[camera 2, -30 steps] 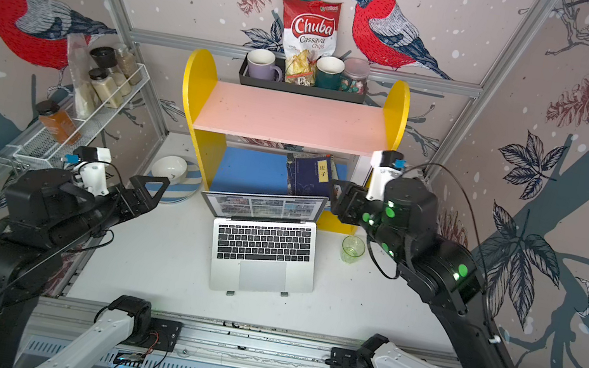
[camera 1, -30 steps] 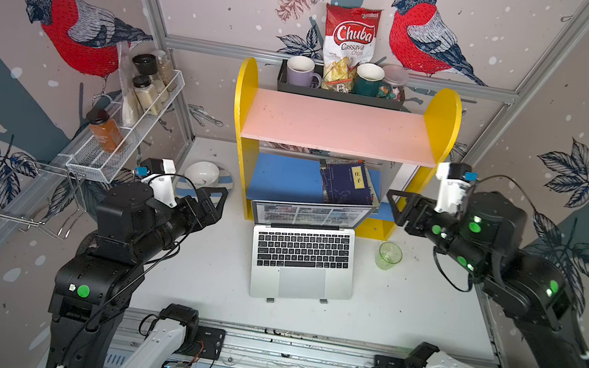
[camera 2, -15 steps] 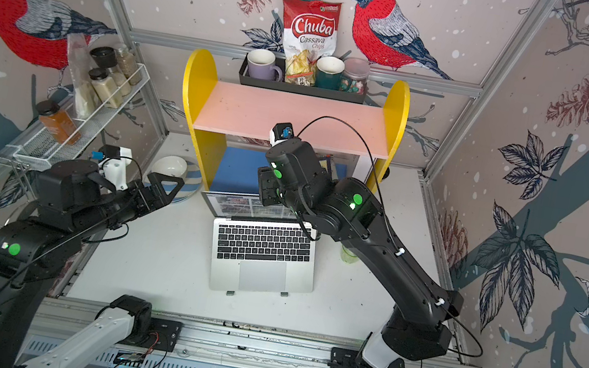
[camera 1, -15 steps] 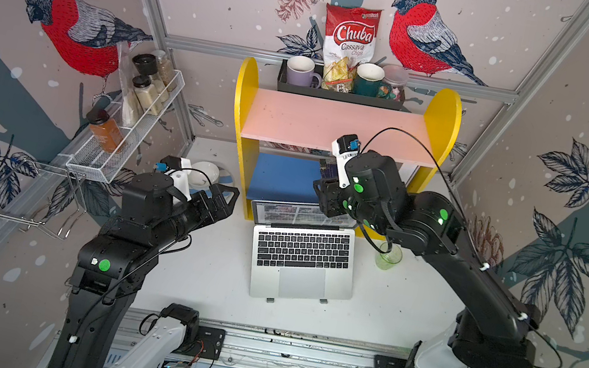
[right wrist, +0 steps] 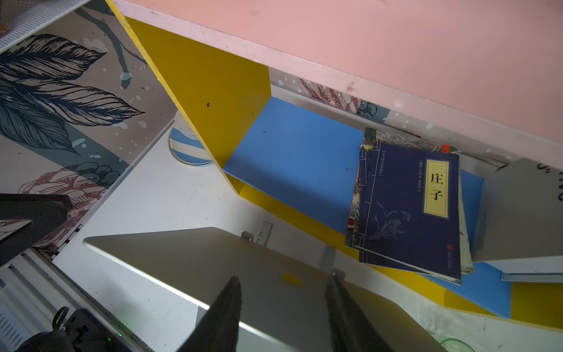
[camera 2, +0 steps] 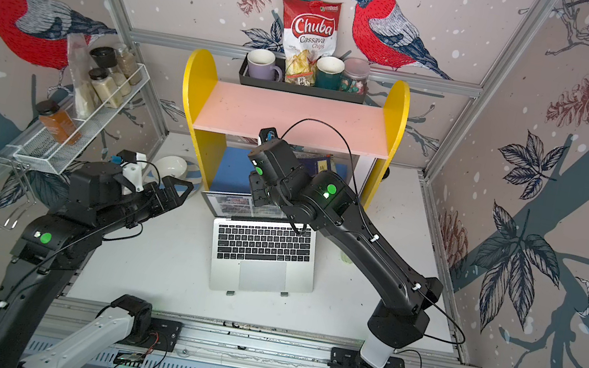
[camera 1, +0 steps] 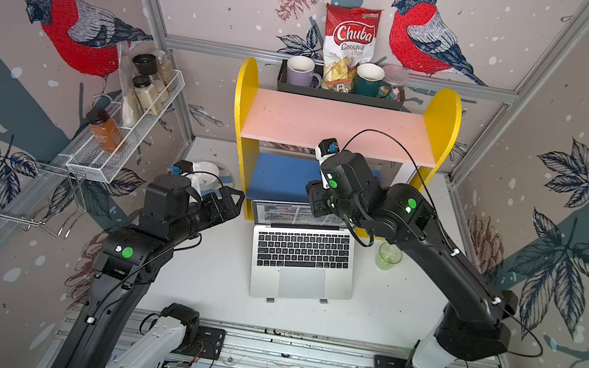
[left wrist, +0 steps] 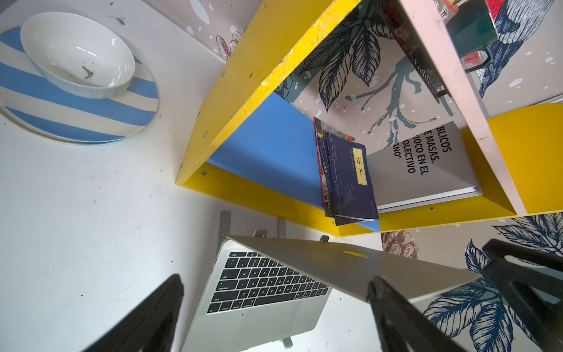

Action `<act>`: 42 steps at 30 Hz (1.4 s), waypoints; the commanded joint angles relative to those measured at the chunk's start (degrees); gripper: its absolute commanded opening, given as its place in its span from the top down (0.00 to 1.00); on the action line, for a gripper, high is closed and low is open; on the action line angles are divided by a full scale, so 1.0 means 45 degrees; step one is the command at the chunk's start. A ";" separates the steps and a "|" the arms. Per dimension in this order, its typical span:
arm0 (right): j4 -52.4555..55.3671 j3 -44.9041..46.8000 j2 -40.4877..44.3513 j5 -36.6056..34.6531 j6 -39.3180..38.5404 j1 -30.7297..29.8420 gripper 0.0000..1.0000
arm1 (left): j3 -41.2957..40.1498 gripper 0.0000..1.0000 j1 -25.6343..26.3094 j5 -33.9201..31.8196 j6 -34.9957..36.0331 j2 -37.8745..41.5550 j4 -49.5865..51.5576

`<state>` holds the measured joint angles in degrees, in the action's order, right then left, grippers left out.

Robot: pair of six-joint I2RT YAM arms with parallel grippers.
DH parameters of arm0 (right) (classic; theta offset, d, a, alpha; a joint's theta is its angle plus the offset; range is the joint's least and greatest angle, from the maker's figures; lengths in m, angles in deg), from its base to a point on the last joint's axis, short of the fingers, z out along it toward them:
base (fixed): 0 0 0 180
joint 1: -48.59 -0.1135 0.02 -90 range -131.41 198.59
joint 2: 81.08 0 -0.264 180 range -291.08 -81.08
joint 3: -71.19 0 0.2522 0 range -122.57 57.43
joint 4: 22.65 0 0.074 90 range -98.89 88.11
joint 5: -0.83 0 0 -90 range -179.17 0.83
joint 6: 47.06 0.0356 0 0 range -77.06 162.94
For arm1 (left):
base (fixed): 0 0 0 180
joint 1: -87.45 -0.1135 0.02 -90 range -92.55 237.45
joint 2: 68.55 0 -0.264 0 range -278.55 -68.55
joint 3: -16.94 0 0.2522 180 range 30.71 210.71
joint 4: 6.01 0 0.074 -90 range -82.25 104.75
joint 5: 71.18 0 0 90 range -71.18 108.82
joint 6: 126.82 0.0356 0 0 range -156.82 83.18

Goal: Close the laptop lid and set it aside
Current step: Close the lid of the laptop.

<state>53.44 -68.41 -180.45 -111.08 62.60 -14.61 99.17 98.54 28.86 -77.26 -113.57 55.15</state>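
My right hand (right wrist: 283,279) has swung in from beside the far post of the yellow shelf unit (camera 1: 240,110). It now hangs over the raised lid (right wrist: 195,262). My left hand (left wrist: 275,282) has also come closer. The laptop (camera 1: 301,264) sits where it was, open on its folding stand on the worktop (camera 1: 219,274), lid up as before.

Room is tight ahead of my right hand. The blue lower board (right wrist: 292,146) lies just beyond it, a dark blue book (right wrist: 408,213) leans there, and the pink board (right wrist: 365,39) runs overhead. A green glass (camera 1: 390,256) stands by my right forearm. Bare worktop lies between my left hand and the laptop's near side. A white bowl (left wrist: 76,51) on a striped plate (left wrist: 76,122) sits off to that hand's outer side.

My right fingers (right wrist: 225,317) are partly spread and pinch nothing. The lid's silver back lies under them, and I cannot tell whether they touch it. My left hand is spread wide, empty, clear of the laptop.
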 commanded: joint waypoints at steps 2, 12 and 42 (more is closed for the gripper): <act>0.0202 0.0172 -0.0178 0.0175 0.0272 0.0118 0.54 | -0.0028 0.05 0.0055 -0.0132 0.0013 0.0000 -0.0708; -0.0010 0.1033 -0.0109 0.0123 0.0558 0.0104 0.51 | -0.0365 0.05 0.0055 -0.0107 -0.0021 0.0187 -0.0804; -0.0376 0.3114 0.1122 -0.0580 0.1216 -0.0822 0.51 | -0.0762 0.05 0.0055 -0.0036 -0.0120 0.0213 -0.0960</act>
<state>51.01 -55.05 -175.99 -113.14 66.99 -17.98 95.72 98.54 28.86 -77.53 -112.56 53.03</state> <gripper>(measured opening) 0.490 0.952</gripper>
